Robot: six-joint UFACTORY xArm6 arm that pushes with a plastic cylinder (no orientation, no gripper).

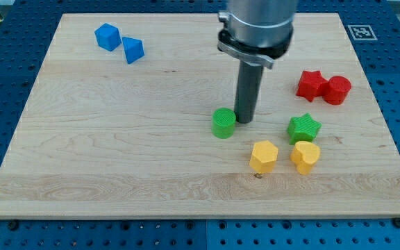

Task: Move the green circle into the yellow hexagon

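Note:
The green circle [223, 123] lies near the middle of the wooden board [117, 153]. The yellow hexagon [263, 156] lies below it and to its right, a short gap away. My tip [244, 122] stands just to the right of the green circle, touching or almost touching its upper right side. The rod rises from there to the arm's grey body at the view's top.
A green star [304, 128] and a yellow heart [305, 155] lie right of the hexagon. A red star [312, 85] and a red circle [337, 90] sit at the right. Two blue blocks [107, 36] [133, 50] sit at the top left.

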